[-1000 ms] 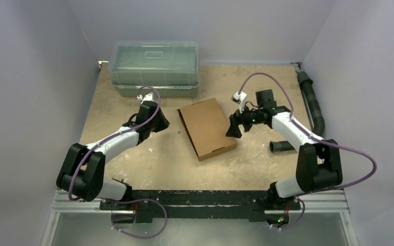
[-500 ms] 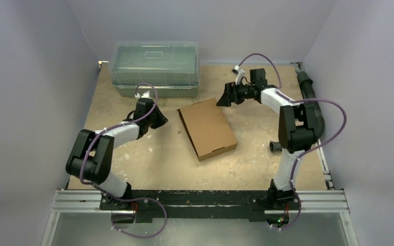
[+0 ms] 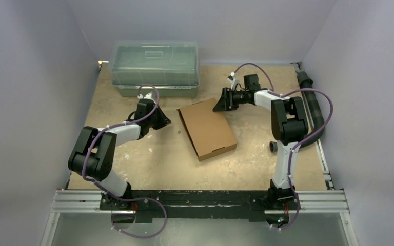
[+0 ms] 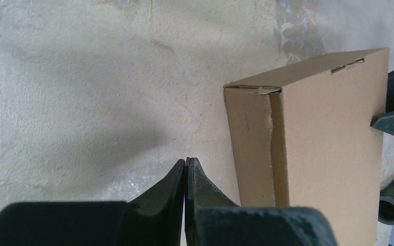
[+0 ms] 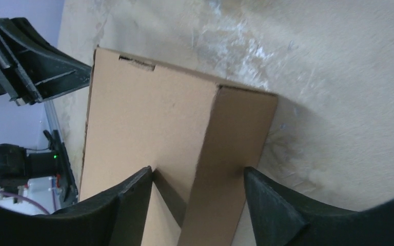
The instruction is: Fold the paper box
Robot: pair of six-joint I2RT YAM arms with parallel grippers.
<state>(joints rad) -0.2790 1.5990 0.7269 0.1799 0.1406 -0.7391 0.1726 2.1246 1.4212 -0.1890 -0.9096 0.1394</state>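
Note:
The paper box [image 3: 208, 128] lies closed and flat in the middle of the table, a brown cardboard mailer turned at a slant. My left gripper [image 3: 165, 123] hovers just left of it, shut with nothing between its fingers [image 4: 186, 161]; in its wrist view the box [image 4: 328, 143] stands apart to the right. My right gripper [image 3: 218, 104] is open at the box's far right corner. In the right wrist view its jaws [image 5: 199, 170] straddle the box's edge [image 5: 149, 118], one finger over the lid, the other beside the side wall.
A clear greenish lidded bin [image 3: 155, 69] stands at the back left. A black corrugated hose [image 3: 312, 102] runs down the right edge, its open end [image 3: 279, 147] lying on the table near the right arm. Bare worn tabletop [image 3: 133, 164] lies in front of the box.
My right arm swung from the box's right side up to its far corner and its jaws narrowed somewhat. The left gripper closed fully and stayed put. The box has not moved.

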